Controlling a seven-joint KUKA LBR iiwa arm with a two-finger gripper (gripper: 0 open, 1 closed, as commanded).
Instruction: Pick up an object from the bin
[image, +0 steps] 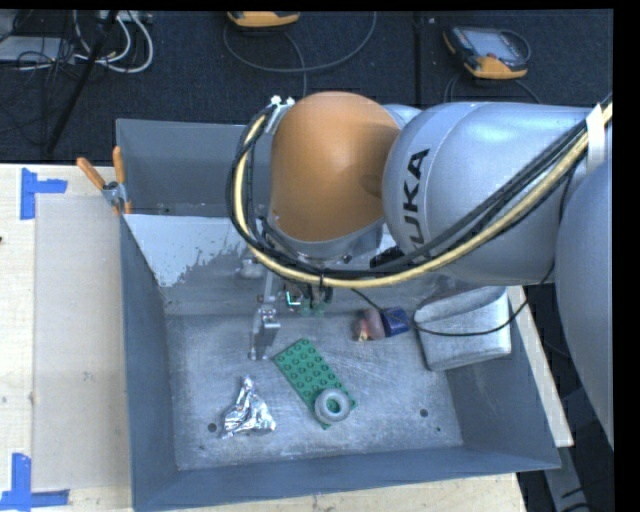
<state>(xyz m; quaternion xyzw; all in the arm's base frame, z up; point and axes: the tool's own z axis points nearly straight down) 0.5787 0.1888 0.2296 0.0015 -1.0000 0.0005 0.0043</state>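
The bin (150, 330) below me is grey metal. Its bottom is scratched and scuffed pale, and its walls slope up to the rim, with a bright patch of light on the far-left wall. Beyond the far rim lies a dark floor (380, 50) with loose cables (120, 40) on it. My own bulk hides much of the bin. The orange cover (330, 165) on my wrist hangs over the far middle, and my silver arm (500, 190) crosses the far-right corner. A yellow and black hose (240, 195) loops round the wrist.

My gripper (262, 335) reaches down from under the cover to the bin's bottom, a little left of the middle. I cannot tell whether it is wide or narrow. Just beside it, toward the near right, lies the green studded plate (308, 368), flat and at a slant. I cannot tell whether we touch. A pale green ring (333, 405) sits at the plate's near end, on it or against it. A wad of crumpled foil (248, 412) lies toward the near-left corner, apart from the plate. Toward the right wall lie a small blue and pink piece (380, 322) and, next to it, a grey box (465, 338) partly under my arm.
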